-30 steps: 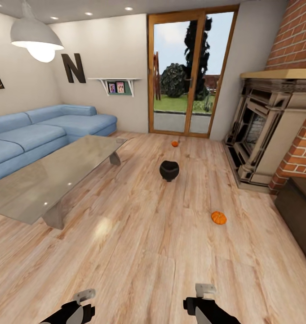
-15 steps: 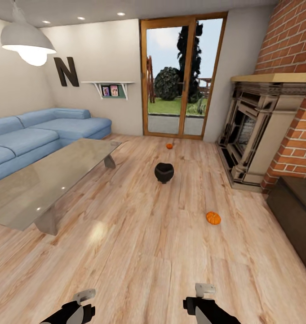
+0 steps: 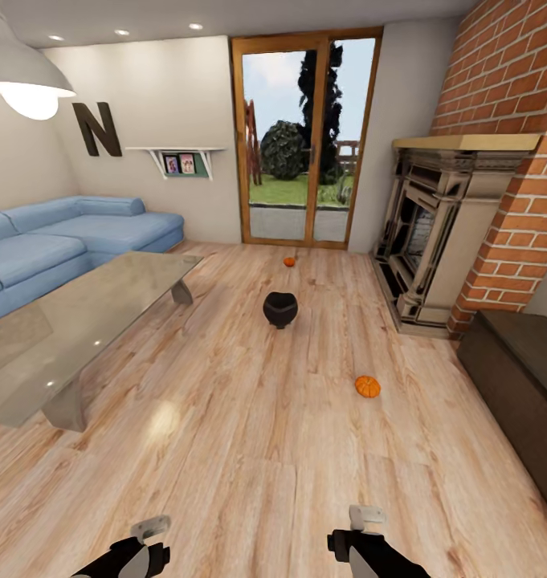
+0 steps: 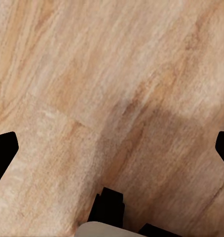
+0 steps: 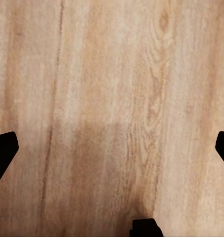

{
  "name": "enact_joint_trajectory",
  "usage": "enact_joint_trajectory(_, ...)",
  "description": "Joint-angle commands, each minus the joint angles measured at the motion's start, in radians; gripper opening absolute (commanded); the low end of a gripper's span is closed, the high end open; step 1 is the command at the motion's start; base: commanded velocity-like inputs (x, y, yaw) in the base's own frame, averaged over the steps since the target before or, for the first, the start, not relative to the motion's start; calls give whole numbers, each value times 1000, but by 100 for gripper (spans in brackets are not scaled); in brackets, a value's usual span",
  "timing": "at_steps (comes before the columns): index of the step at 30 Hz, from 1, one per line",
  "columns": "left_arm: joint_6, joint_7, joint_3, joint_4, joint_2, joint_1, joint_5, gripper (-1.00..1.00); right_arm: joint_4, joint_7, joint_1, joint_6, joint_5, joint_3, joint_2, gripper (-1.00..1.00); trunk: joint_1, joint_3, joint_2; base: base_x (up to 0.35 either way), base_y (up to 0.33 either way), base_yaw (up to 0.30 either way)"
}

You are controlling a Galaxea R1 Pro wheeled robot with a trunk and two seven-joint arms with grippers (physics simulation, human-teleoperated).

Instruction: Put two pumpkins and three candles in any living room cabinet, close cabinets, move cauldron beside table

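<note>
**Cauldron mid-floor, pumpkins either side of it, both hands empty**

So your cauldron [image 3: 280, 309] is sitting out on the open wood floor [image 3: 249, 449], roughly in the middle of the room, upright, mouth up. It's near the far corner of the glass coffee table [image 3: 80, 309] but clearly apart from it, with bare planks between them.

One pumpkin [image 3: 368, 387] is on the floor nearer you and off to the right of the cauldron, well apart from it. The other pumpkin [image 3: 289, 261] is further back, past the cauldron, close to the glass patio door [image 3: 305, 144]. Both just resting on the boards, nothing touching them.

The dark brown cabinet [image 3: 520, 385] runs along the right edge, low and long, next to the brick fireplace [image 3: 434, 233]. Its top looks flat and the front facing you looks closed, though you only get part of it in the head view.

Further out: blue sofa [image 3: 64, 245] behind the table on the left, a big letter N [image 3: 96, 128] on the wall, a small shelf [image 3: 177, 156] with pictures, and a pendant lamp [image 3: 20, 76] top left.

Your left gripper [image 4: 112, 143] and right gripper [image 5: 112, 143] are both spread wide with nothing between the fingers, just floorboards under each wrist camera. In the head view they sit low at the bottom edge, left [image 3: 148, 534] and right [image 3: 361, 522].
</note>
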Motion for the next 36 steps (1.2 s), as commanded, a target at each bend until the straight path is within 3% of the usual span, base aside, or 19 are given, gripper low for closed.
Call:
enact_joint_trajectory(1,-1,0,0,0,0,0,0,100,0,-1,0,0,0,0,0,100,0,0,0,0,0,-12)
enact_joint_trajectory(7,-2,0,-1,0,0,0,-4,100,0,0,0,0,0,0,0,100,0,0,0,136,0,-3)
enact_joint_trajectory(36,-2,1,-6,-1,0,2,-9,100,-1,2,0,6,-1,-1,0,100,0,0,0,326,0,0)
